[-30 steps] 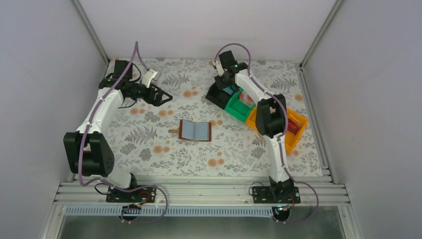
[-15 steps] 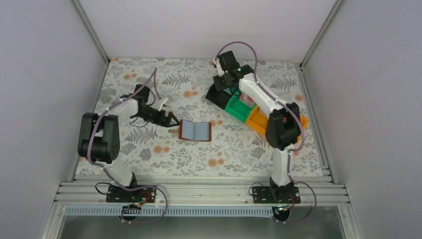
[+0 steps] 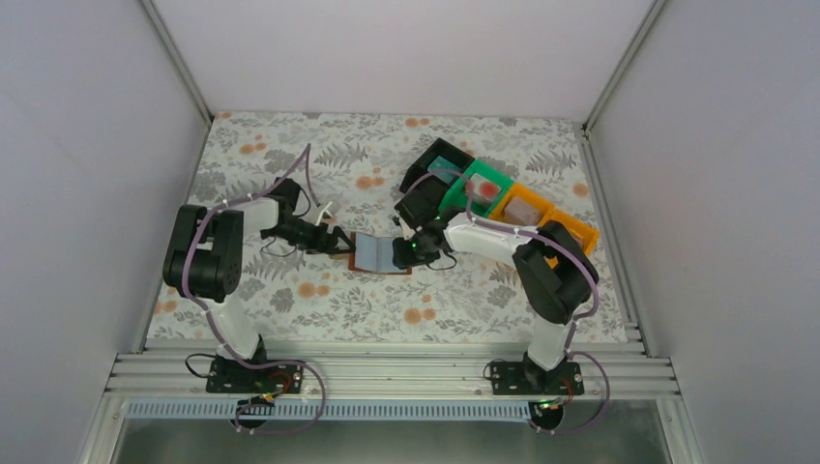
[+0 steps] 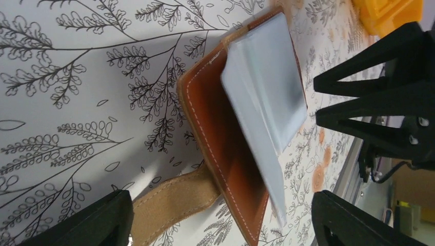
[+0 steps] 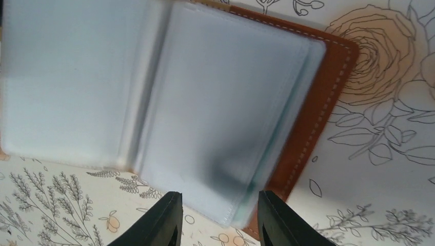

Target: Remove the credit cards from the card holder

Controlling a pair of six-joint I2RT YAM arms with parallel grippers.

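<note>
Item: card holder (image 3: 380, 253), brown, lying open and flat near the middle of the bench (image 3: 290, 319), pale sleeves (image 5: 205, 102) facing up, closing strap (image 4: 169, 202) trailing off its nine o'clock edge. The left hand (image 3: 338, 240) stood at nine o'clock of it, jaws wide apart and straddling the strap end, gripping nothing. The right hand (image 3: 408, 253) stood at three o'clock, jaws partly parted and empty, tips just off the free corner of the upper sleeve. Credit cards: a teal card (image 3: 443, 166) in the black bin (image 3: 435, 150), a red card (image 3: 488, 189) in the green bin (image 3: 481, 166) and a pale card (image 3: 522, 207) in the orange bin (image 3: 571, 232), all at one to two o'clock of the holder. A thin greenish edge inside the upper sleeve suggested one more within, though blur prevented certainty. Hazards, as judged: neither hand pinned the holder, so a pull from three o'clock would likely drag or lift the whole piece rather than free a card. The right fingers could close on slippery sleeve film instead of card, or on both together, jamming it. The loose sleeves might flop over and hide the slot. The left jaws, closing on the strap alone, would give a weak anchor and let the holder pivot. The two hands, close across so small an object, risked touching.
</note>
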